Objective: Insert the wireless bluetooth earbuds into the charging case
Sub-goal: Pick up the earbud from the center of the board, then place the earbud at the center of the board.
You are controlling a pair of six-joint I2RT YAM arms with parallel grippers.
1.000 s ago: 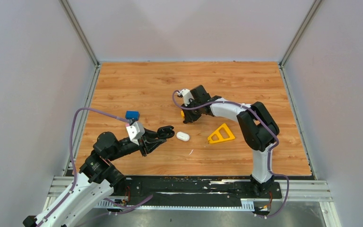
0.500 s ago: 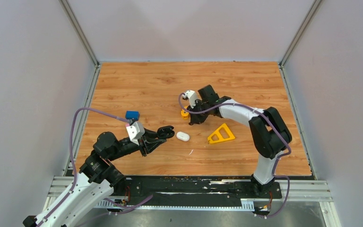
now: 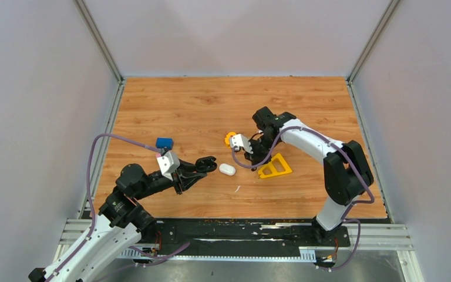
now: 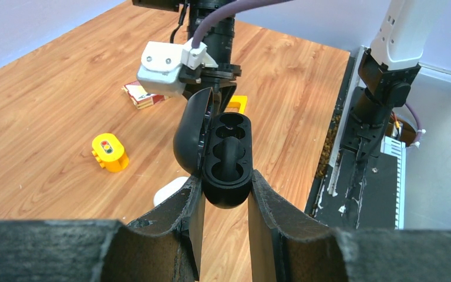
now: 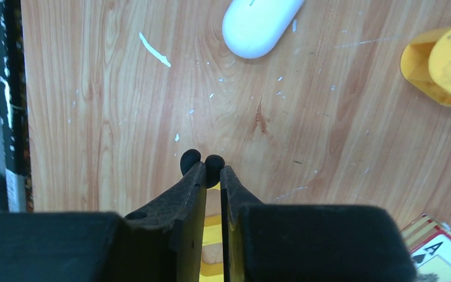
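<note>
My left gripper (image 4: 226, 187) is shut on the black charging case (image 4: 229, 150), which it holds up with the lid swung open to the left and two empty sockets showing. From above, that gripper (image 3: 204, 163) hangs just left of a white closed case (image 3: 227, 169) lying on the table. My right gripper (image 5: 212, 171) is shut on one of the black earbuds (image 5: 191, 160), a tiny rounded bud pinched at the fingertips and bulging past the left finger. In the top view the right gripper (image 3: 249, 154) hovers between the white case and the yellow triangle (image 3: 275, 167).
A yellow toy block (image 3: 229, 138) stands behind the right wrist. A small blue object (image 3: 164, 143) sits at the left, and a card box (image 4: 144, 94) lies farther back. A white scrap (image 3: 236, 188) lies near the front of the wooden table (image 3: 182, 106).
The right arm has swung from the yellow block toward the near right, its wrist now turned over the spot beside the yellow triangle. The left arm and black case have stayed put.
</note>
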